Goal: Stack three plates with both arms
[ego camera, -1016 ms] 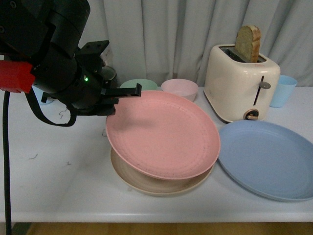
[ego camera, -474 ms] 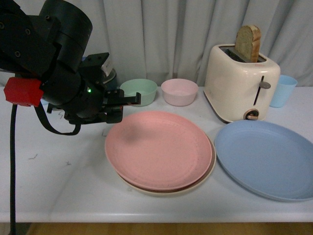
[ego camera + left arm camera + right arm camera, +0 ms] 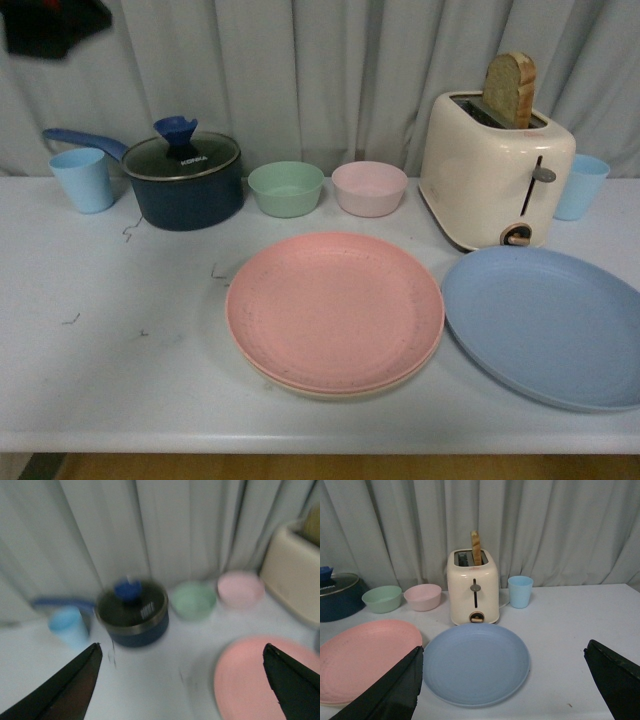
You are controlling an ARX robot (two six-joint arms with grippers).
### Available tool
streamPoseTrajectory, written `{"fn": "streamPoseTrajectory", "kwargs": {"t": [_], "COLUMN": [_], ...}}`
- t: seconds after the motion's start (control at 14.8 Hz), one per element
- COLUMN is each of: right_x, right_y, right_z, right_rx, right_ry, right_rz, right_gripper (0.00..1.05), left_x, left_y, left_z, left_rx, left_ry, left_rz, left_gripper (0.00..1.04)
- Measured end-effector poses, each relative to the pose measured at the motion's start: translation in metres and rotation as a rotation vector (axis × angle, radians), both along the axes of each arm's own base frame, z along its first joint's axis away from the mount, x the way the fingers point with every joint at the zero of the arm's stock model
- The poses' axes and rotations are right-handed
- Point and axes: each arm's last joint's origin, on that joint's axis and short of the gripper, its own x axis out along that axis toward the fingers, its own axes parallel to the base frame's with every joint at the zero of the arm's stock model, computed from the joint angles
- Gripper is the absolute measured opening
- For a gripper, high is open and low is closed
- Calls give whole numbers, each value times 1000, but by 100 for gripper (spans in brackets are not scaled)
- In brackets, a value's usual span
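Sitting alone on the table (image 3: pixel 120 380), the blue plate (image 3: pixel 545 325) lies right in front of the open right tool (image 3: pixel 502 652), the nearer one. The pink plate (image 3: pixel 335 308) rests on the beige plate (image 3: pixel 300 388). The left tool (image 3: pixel 180 650) is open too.

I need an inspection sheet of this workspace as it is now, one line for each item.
Surface: white table, a few small dark marks.
Job's things: pink plate lies on beige plate; blue plate beside them, not stacked.
Clutter: lidded pot, green bowl, pink bowl, toaster with bread slice, left blue cup, right blue cup.
Grippers: left end effector open; right end effector open; both empty.
Cables: pale cord between toaster and right blue cup.
Surroundings: grey curtain behind the table.
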Motion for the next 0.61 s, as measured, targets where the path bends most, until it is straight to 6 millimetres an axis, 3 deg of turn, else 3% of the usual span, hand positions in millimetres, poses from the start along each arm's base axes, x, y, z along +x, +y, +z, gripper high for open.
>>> {"fn": "streamPoseTrajectory", "kwargs": {"t": [0.07,0.14,0.2,0.27,0.47,0.54,0.61], "right_x": [0,0,0,0,0,0,0], "right_y": [0,0,0,0,0,0,0], "right_z": [0,0,0,0,0,0,0], "right_rx": [0,0,0,0,0,0,0], "right_ry": [0,0,0,0,0,0,0], "right_rz": [0,-1,-1,0,0,0,0], "right_gripper": [98,98,98,98,98,98,98], "left_x": [-11,-25,-36,-46,-80,-88,-96], "left_y": [2,7,15,20,29,31,34], "left_z": [16,2,-31,-50,-56,-67,-78], "left_rx": [-62,-108,-113,-110,-141,-143,-135], "left_ry": [-230,-287,-229,-188,-268,-243,-212], "left_rz": [94,133,160,174,165,163,171], "left_gripper": [86,74,61,50,12,1,2]}}
